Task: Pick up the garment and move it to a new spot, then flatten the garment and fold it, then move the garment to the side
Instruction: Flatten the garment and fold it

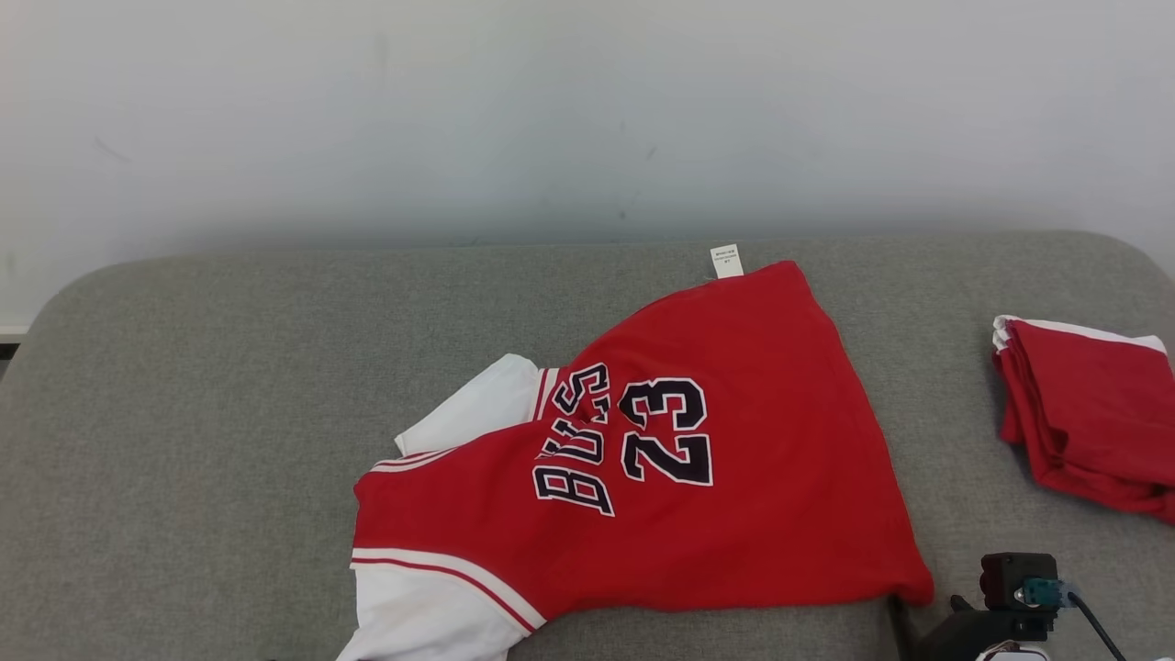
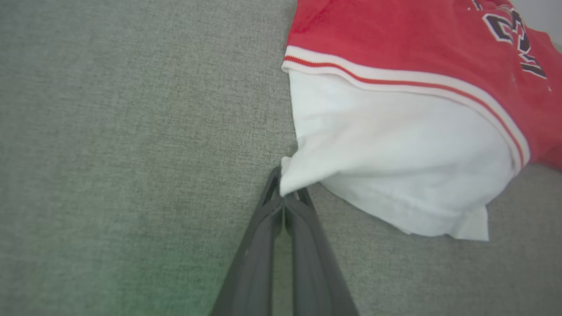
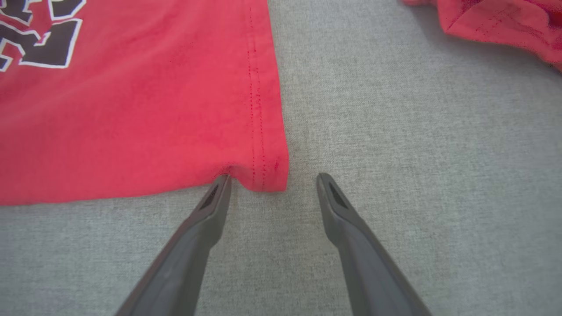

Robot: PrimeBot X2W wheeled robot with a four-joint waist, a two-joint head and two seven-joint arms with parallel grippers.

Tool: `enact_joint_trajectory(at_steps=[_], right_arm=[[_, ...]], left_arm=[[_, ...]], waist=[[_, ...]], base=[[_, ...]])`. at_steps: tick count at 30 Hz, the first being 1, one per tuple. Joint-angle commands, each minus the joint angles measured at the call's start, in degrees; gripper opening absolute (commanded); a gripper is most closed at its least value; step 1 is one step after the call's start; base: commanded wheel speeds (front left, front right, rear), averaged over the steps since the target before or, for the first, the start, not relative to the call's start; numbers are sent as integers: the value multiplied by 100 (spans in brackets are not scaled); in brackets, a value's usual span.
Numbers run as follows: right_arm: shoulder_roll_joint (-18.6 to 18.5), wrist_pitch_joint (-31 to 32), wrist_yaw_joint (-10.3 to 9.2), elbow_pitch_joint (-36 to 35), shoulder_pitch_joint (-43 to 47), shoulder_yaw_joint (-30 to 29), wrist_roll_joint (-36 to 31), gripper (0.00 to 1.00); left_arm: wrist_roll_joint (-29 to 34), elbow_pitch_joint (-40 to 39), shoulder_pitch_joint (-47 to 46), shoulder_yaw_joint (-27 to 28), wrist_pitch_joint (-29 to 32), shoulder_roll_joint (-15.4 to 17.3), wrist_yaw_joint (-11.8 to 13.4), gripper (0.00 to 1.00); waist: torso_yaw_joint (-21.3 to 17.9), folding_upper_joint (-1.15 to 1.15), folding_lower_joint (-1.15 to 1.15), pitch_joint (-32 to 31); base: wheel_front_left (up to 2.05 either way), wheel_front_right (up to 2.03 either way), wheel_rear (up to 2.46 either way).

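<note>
Pinching the white sleeve [image 2: 395,145] of the garment [image 1: 661,477] with the left gripper [image 2: 287,195], jaws pressed together on a fold of cloth at the lower middle of the left wrist view. Looks like the first step, the pick-up before the move to a new spot, with nothing yet lifted. Lies rumpled across the centre of the head view, red body slanting toward the upper right, care label [image 1: 726,261] at the far edge, lettering and number creased, a second white sleeve poking out at centre left.

Holding nothing with the right gripper [image 3: 273,177], spread wide at the middle of the right wrist view, one fingertip touching the red hem corner, the other on bare upholstery just beside it.

Calls next, most likely, for easing that right gripper further over the hem corner to get cloth between both fingers, then closing on it. After that, raising both arms together and level, to carry the piece without dragging or bunching.

Underneath, a grey woven surface [image 1: 184,413], soft-looking, with rounded corners at the upper left and upper right. At the right edge of the head view, a folded red piece [image 1: 1083,431] with white trim, well apart. Behind, a plain pale wall [image 1: 551,110], faintly scuffed.
</note>
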Motion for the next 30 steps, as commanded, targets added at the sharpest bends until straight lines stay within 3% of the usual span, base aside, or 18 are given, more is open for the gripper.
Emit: enact_joint_trajectory(at_steps=[1, 2, 3, 4, 7, 8, 9, 18, 25, 30], right_arm=[[1, 60, -15, 132, -78, -12, -5, 100], [1, 77, -15, 185, -105, -12, -18, 76], [1, 69, -15, 226, -135, -29, -42, 58], [1, 51, -15, 269, -160, -41, -58, 32], [1, -52, -15, 352, -254, -70, -92, 9], [1, -52, -15, 352, -254, -70, -92, 9], [0, -87, -15, 417, -287, -96, -113, 0], [0, -259, -15, 289, -364, -110, 103, 0], [2, -203, -15, -723, -609, 135, 987, 0], [0, 1, -15, -1391, -1398, 459, 1156, 0]], left_arm=[[-3, -28, -78, -26, 11, 36, 0, 0], [-2, -46, -90, -37, 23, 33, 2, 0], [-5, -65, -105, -44, 32, 31, 5, 0], [-9, -91, -118, -52, 24, 28, 9, 0], [-23, -175, -130, -70, 28, 31, 17, 0], [-23, -175, -130, -70, 28, 31, 17, 0], [-18, -232, -131, -85, 33, 40, 27, 0], [-314, -682, -107, -2, 53, -81, 0, 0], [-922, -1918, -359, 316, 392, -111, 22, 0], [-1222, -2733, -1088, 404, 936, -26, 82, 0]], waist=[[60, 0, 0, 37], [79, 0, 0, 50], [92, 0, 0, 60], [104, 0, 0, 70], [131, 0, 0, 101], [131, 0, 0, 101], [145, 0, 0, 108], [163, 0, 0, 167], [103, 0, 0, 587], [-43, 0, 0, 1205]], base=[[0, 0, 0], [0, 0, 0], [0, 0, 0], [0, 0, 0], [0, 0, 0], [0, 0, 0], [0, 0, 0], [0, 0, 0], [0, 0, 0], [0, 0, 0]])
